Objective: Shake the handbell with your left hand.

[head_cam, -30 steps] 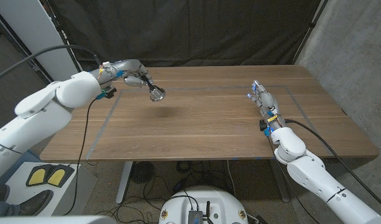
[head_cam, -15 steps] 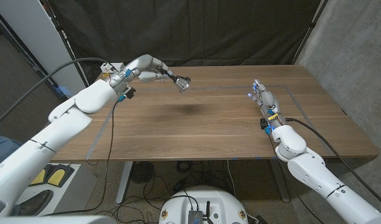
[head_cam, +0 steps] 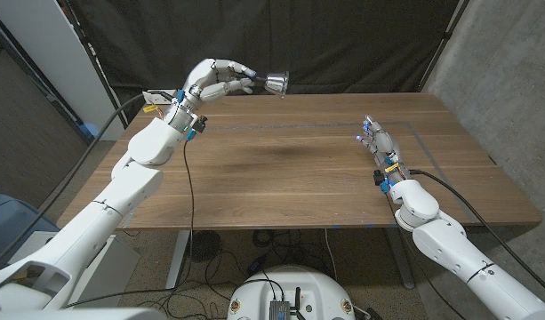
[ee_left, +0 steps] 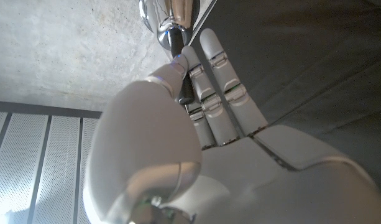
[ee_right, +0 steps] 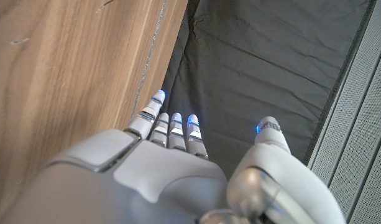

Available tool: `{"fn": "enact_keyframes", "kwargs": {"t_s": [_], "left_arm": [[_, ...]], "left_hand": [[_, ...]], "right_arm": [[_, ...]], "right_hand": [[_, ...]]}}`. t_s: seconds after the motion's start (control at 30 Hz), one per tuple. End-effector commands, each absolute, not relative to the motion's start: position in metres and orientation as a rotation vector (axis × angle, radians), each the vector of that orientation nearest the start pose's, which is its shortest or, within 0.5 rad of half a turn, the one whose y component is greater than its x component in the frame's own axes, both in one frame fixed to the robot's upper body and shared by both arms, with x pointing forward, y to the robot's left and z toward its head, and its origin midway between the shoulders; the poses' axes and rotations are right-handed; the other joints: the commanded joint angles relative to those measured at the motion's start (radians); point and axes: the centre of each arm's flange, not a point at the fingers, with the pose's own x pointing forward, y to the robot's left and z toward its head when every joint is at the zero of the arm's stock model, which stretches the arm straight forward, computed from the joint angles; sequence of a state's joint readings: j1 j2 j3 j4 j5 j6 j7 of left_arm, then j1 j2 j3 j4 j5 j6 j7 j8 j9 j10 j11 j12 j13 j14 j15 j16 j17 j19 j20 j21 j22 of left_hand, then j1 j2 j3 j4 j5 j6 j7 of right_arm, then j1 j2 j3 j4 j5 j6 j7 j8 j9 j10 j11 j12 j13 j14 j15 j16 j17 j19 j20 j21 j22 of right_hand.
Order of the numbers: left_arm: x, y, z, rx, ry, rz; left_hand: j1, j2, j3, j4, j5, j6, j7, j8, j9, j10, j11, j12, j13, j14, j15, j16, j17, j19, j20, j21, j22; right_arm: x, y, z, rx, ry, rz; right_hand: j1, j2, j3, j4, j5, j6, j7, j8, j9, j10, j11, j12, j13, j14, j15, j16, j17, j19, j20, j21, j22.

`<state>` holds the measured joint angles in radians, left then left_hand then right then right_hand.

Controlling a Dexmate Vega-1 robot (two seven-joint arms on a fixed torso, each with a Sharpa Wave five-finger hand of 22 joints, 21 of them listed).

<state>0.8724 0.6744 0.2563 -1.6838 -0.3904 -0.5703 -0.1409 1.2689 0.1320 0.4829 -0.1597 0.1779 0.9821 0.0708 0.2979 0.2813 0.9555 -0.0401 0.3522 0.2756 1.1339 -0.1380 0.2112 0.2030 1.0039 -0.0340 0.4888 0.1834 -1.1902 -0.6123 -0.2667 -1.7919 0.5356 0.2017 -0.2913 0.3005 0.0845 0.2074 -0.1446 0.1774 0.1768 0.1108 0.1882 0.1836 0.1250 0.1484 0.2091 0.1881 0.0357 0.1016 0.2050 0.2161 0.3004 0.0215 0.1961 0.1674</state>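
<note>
— Left hand [head_cam: 217, 78]?
— Raised well above the table [head_cam: 290, 169], over its far left part, at the end of a stretched arm. Fingers [head_cam: 241, 71] curled round the dark handle of the bell [head_cam: 276, 84], thumb on the other side. Same hold seen from the left wrist: left hand [ee_left: 196, 143] from the palm side, black handle pinched between thumb and fingers [ee_left: 215, 68].
— And the bell itself?
— Up in the air, clear of the table, held out sideways with its shiny metal mouth turned away from the hand, toward the right. From the wrist, the polished dome of the bell [ee_left: 168, 14] seen, just past the fingertips, against a grey concrete surface.
— Anything under it?
— A faint dark patch on the wood, roughly below the bell; could not tell more than that.
— Right hand [head_cam: 376, 139]?
— Down at the right side of the table, well apart from the bell, holding nothing. Fingers straight and close together, pointing toward the far edge. From the right wrist: right hand [ee_right: 178, 162] seen from the palm side, fingers [ee_right: 171, 127] extended side by side, thumb apart, small blue lights at the tips, wood grain of the table alongside. Held on edge; could not tell whether touching the wood or clear of it.
</note>
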Motion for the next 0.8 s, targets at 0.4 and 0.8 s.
{"fn": "enact_keyframes", "kwargs": {"t_s": [0.4,0.8], "left_arm": [[0.501,0.261,0.121,0.863,-0.719,-0.136],[0.478,0.269,0.126,1.417,-0.495,0.06]], "left_hand": [[0.006,0.014,0.01,0.002,0.003,-0.006,0.003,0.007,0.012,0.015,-0.011,0.048,0.261,0.008,0.003,0.013,0.004,0.001,0.005,0.011,0.001],[0.005,0.015,0.013,0.002,0.004,-0.008,0.006,0.01,0.019,0.015,-0.009,0.047,0.271,0.002,0.005,0.01,0.004,-0.011,0.009,0.009,0.001]], "right_arm": [[0.559,-0.288,-0.063,0.03,-0.611,0.069],[0.56,-0.289,-0.061,0.025,-0.609,0.074]], "right_hand": [[0.009,0.001,0.001,0.008,-0.001,0.003,0.003,0.0,0.003,0.003,0.004,0.003,0.003,0.005,0.005,0.005,0.003,0.004,0.002,-0.003,0.004],[0.009,0.001,0.001,0.008,-0.001,0.004,0.003,0.0,0.003,0.003,0.004,0.003,0.003,0.004,0.005,0.004,0.003,0.004,0.003,-0.003,0.004]]}}
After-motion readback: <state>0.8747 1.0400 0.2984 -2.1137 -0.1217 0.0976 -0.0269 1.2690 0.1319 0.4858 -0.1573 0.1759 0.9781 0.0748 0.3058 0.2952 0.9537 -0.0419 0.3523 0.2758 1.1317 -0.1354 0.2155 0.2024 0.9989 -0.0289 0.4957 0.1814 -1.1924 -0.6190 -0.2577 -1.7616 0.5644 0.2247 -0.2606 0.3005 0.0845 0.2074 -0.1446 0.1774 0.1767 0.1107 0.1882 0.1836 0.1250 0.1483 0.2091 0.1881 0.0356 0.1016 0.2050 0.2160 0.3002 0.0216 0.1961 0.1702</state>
